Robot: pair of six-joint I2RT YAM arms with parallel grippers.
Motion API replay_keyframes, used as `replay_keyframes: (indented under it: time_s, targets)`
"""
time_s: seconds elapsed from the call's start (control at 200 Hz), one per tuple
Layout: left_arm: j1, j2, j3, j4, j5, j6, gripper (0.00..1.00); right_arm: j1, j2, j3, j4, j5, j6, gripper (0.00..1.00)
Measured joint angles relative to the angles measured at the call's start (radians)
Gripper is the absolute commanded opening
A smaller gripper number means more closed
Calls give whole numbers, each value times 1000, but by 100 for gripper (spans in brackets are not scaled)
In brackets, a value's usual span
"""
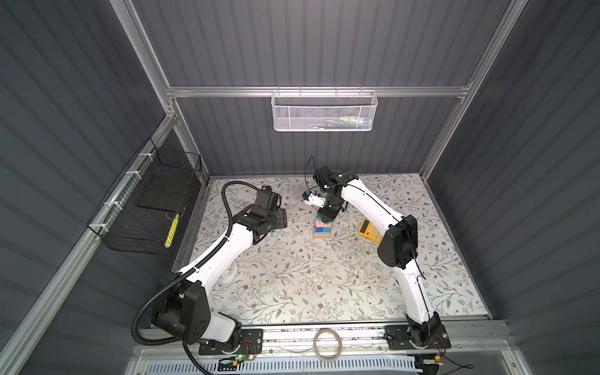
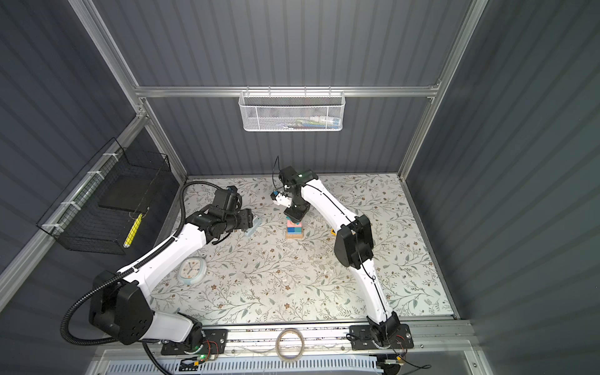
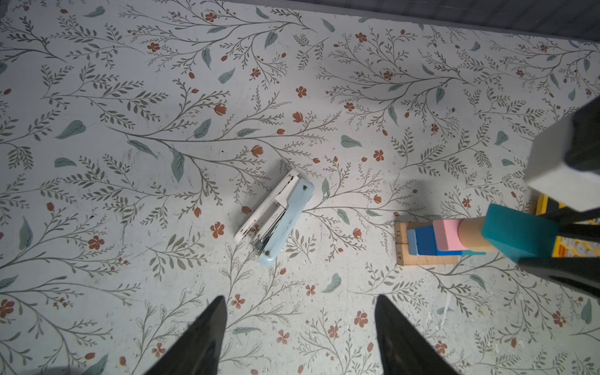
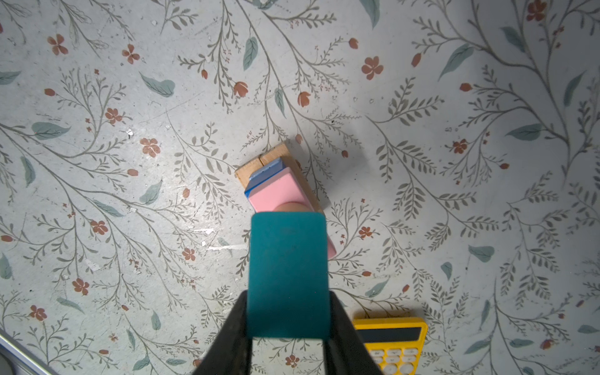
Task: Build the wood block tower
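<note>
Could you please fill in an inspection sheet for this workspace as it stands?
Surface: floral-patterned table top, scuffed, with small white specks.
Job's things: wood block tower upright on tan base bars; teal block held at its top, over a tan cylinder.
Clutter: yellow calculator, stapler, pale blue clock, tape roll at the front.
Grippers: left gripper open, empty, above the table near the stapler; right gripper shut on the teal block.
Cables: black corrugated hose on the left arm; thin black cable along the right arm.
Surroundings: white mesh basket hung at the back; black wire basket hung at the left side.
</note>
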Motion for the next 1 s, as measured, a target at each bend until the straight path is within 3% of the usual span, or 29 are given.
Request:
replay_keyframes:
  time_s: [1.001]
  targets:
    - [0, 9, 2, 0, 8, 0, 72, 0, 0, 0, 14, 19, 4, 38]
